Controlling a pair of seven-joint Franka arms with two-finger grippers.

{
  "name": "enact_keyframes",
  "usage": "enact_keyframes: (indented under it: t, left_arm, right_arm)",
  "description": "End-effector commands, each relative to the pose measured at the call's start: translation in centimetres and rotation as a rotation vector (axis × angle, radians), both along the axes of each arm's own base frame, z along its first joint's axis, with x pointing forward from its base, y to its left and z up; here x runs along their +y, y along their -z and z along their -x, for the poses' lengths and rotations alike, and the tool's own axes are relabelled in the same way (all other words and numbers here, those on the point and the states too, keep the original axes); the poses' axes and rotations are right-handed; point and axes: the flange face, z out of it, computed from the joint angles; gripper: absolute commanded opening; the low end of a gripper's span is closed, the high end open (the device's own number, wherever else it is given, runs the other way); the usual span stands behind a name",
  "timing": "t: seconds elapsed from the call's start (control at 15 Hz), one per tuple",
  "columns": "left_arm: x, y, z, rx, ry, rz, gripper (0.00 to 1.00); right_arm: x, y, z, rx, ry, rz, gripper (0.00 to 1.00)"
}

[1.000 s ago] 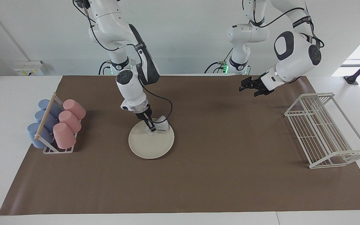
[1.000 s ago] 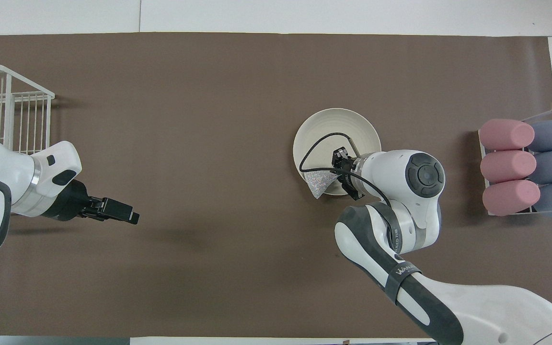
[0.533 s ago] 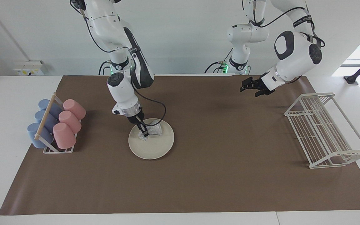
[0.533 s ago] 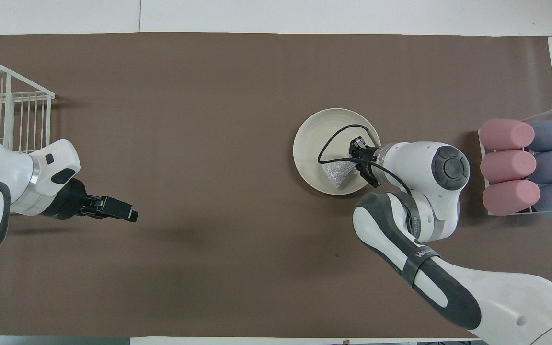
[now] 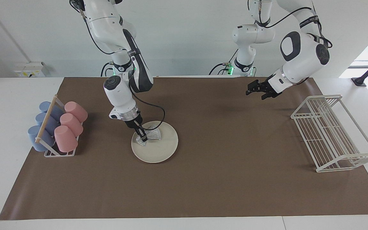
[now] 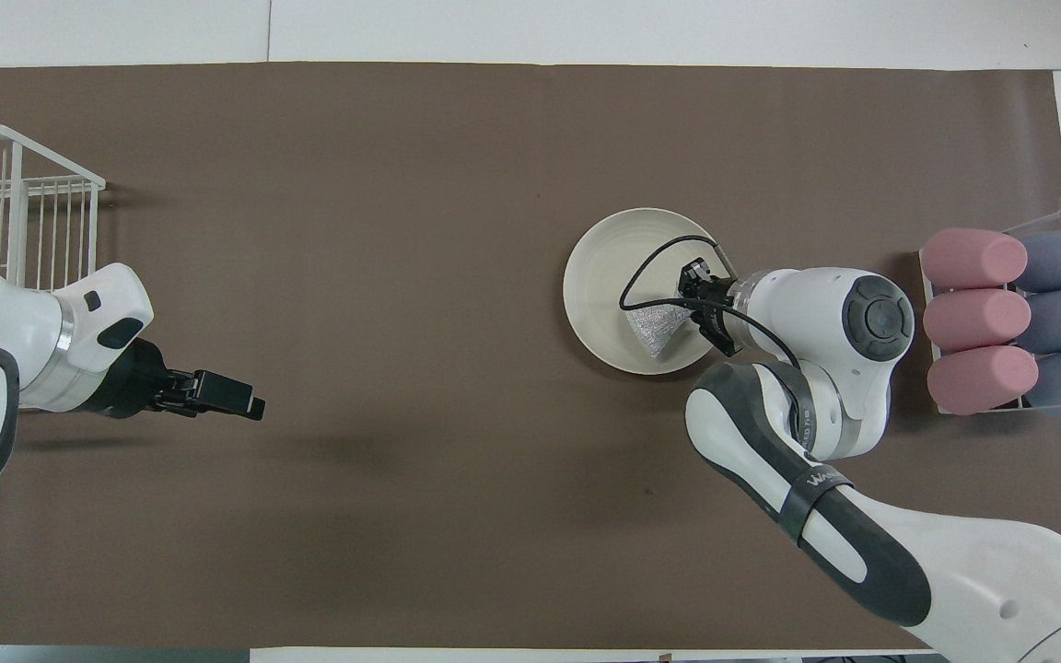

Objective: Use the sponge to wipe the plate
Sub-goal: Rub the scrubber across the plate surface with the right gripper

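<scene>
The cream-white plate (image 5: pixel 161 150) lies on the brown mat, toward the right arm's end of the table; it also shows in the overhead view (image 6: pixel 604 276). My right gripper (image 5: pixel 143 139) is shut on the silvery speckled sponge (image 5: pixel 152 134) and presses it down on the part of the plate nearest the robots and the cups. The overhead view shows the sponge (image 6: pixel 655 324) as a grey wedge at the right gripper (image 6: pixel 692 308). My left gripper (image 5: pixel 250 90) waits in the air over the mat near the wire rack, empty, and shows in the overhead view (image 6: pixel 252 405).
A holder with pink and blue cups (image 5: pixel 56 127) stands at the right arm's end of the table, beside the plate (image 6: pixel 1009 322). A white wire rack (image 5: pixel 334 134) stands at the left arm's end (image 6: pixel 15 203). The brown mat (image 5: pixel 222 179) covers the table.
My right gripper has dragged the sponge across the plate toward the cup holder, from the plate's rim onto its inner surface. The left arm has hardly moved.
</scene>
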Motion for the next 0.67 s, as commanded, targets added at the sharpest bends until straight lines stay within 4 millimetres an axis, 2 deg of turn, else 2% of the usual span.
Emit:
enact_keyframes:
  t: [0.0,0.2,0.27,0.47,0.6]
  left_arm:
    - [-0.1,-0.4,0.0,-0.018,-0.008,-0.028,1.0]
    - [-0.1,-0.4,-0.1,-0.019,-0.01,-0.028,1.0]
    - [0.1,-0.4,-0.1,-0.019,-0.013,-0.027,1.0]
    - [0.2,-0.4,-0.1,-0.019,-0.014,-0.027,1.0]
    - [0.1,-0.4,-0.1,-0.021,-0.013,-0.028,1.0]
  right_arm:
    - [4.1,3.4,1.4,0.062,0.074,-0.043,0.0]
    - [6.7,2.7,1.6,0.075,0.152,-0.077,0.0]
    - [6.9,2.6,1.5,0.076,0.159,-0.081,0.0]
    - [5.7,2.7,1.0,0.062,0.133,-0.071,0.0]
    - [3.4,2.7,0.1,0.032,0.065,-0.051,0.0]
